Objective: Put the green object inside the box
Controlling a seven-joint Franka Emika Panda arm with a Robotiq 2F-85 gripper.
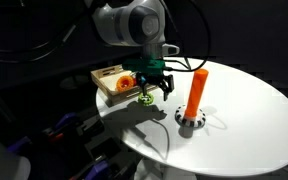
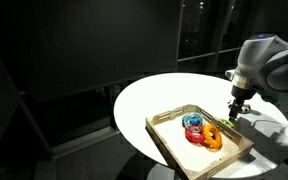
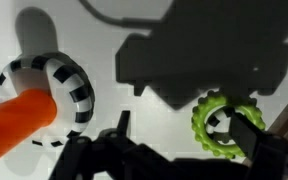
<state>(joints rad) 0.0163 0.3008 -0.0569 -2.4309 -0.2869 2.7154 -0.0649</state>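
Observation:
The green object (image 3: 212, 128) is a bright green knobbly ring lying flat on the white table; in an exterior view (image 1: 145, 98) it lies just in front of the box. The box (image 1: 106, 73) is a shallow light-wood tray holding an orange ring (image 1: 127, 83) and, in an exterior view (image 2: 171, 114), also a blue piece (image 2: 192, 124). My gripper (image 3: 184, 135) is open and low over the green object. Its right finger stands in or over the ring's hole, its left finger above bare table. It also shows in both exterior views (image 1: 152, 86) (image 2: 234, 112).
A tall orange cylinder (image 1: 196, 88) on a round black-and-white striped base (image 1: 188, 120) stands on the round white table (image 1: 249, 110) near the gripper; it also shows at the left of the wrist view (image 3: 19, 120). The surroundings are dark.

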